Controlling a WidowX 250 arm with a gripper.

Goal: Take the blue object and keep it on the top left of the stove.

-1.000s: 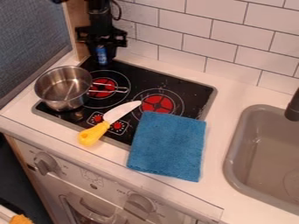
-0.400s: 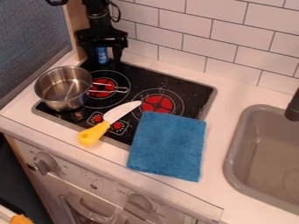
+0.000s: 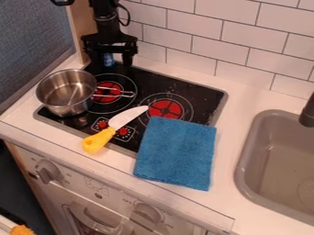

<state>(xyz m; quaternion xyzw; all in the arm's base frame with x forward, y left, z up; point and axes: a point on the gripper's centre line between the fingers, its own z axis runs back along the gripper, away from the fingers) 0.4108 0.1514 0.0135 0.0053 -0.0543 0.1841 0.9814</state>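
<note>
The yellow handle of the toy knife (image 3: 111, 131) is pointed to the front, and its blade is laid on the stove (image 3: 193, 89). Just beside it, a blue cloth (image 3: 176, 153) is spread partly on the stove and partly on the tabletop (image 3: 242, 92). A shiny pot (image 3: 66, 109) is set on the left. Farther back, the small blue thing (image 3: 108, 60) is seen at the stove's back left corner, between the spread fingers of the gripper (image 3: 112, 60), not squeezed.

I see a white countertop (image 3: 240, 103) with a flat black stove (image 3: 199, 97) bearing a silver metal pot (image 3: 66, 91), yellow-handled knife (image 3: 111, 130) and blue cloth (image 3: 176, 153).
</note>
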